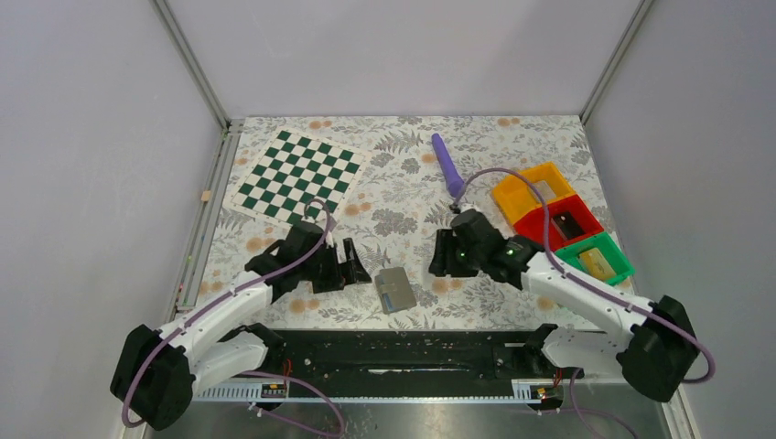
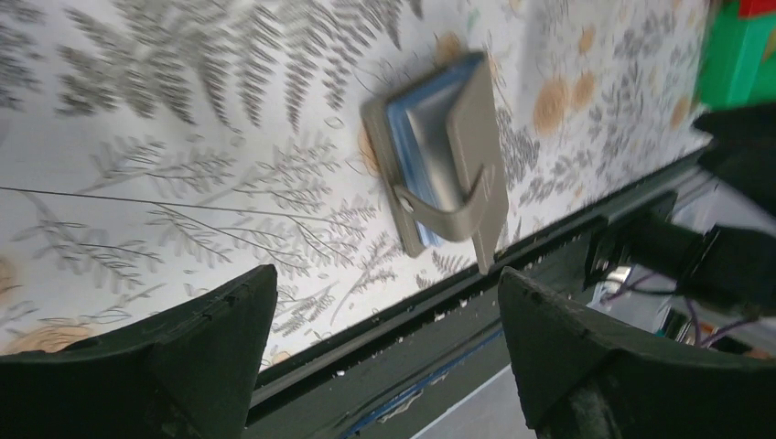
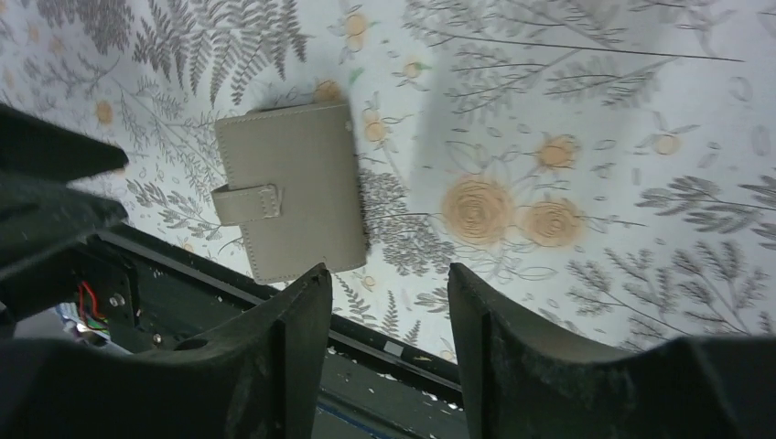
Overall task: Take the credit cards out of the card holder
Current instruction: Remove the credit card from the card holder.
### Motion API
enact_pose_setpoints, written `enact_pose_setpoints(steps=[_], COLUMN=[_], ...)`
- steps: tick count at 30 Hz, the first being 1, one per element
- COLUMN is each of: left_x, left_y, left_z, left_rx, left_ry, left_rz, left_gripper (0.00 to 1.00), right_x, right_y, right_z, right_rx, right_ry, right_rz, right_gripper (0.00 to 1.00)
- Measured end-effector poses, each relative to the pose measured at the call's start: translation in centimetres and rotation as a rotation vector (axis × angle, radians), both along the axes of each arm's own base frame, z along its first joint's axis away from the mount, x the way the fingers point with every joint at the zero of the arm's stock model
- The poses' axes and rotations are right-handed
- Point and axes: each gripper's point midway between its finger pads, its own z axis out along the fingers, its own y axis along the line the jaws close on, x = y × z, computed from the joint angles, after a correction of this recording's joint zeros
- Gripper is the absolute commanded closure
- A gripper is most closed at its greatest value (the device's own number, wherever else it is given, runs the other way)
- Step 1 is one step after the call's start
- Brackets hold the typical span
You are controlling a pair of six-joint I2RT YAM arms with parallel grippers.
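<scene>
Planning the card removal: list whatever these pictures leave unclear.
- Cards: none visible in any view; the closed wallet would hide them.
- Blue layers at the wallet's edge, left wrist view: motion blur, uncountable.
- Contents of the red bin and green bin, top view: too small to identify.

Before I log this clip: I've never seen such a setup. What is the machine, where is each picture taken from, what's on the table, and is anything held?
These are two robot arms bolted at the table's near edge, each ending in a two-finger hand. The wide picture comes from a fixed camera above and behind them. The other two come from cameras on the wrists, looking past each hand's own fingers. On the flowered table lie a grey card holder, apparently shut, a chessboard mat, a purple stick and three coloured bins. The left hand and right hand are both open, either side of the card holder, holding nothing.
</scene>
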Motion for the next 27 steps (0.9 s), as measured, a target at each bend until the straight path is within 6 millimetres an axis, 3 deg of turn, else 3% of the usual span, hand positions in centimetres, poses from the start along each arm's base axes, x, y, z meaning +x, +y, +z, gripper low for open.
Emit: enact_pose_setpoints(steps=[4,10,14,23,27], left_x=[2.0,3.4,3.4,2.1,1.9], left_y=[1.7,3.2,3.3,3.2,3.2], left_z=[0.5,1.9,1.6,0.2,0.0], left_rx=[-0.013,-0.046,-0.053,-0.064,-0.067], left_ry=[-0.011,-0.059,-0.043,0.015,0.024], left_rz=[0.108,0.195,0.209,0.197,0.195], left_gripper=[0.11,0.11,0.11,0.11,0.13], right_x=[-1.0,-1.9,-2.5,-4.0,-4.0], right_y=[3.5,8.9,11.1,12.1,11.0], right_z=[-0.4,0.4,-0.2,-4.3,-5.0], right_rx=[-0.082,-0.204,-0.278,-0.512,-0.576], right_ry=[-0.043,-0.147,-0.178,-0.15,-0.141], right_rz=[0.093,0.225,0.278,0.36,0.358], right_gripper=[0.31,0.28,0.27,0.27,0.38])
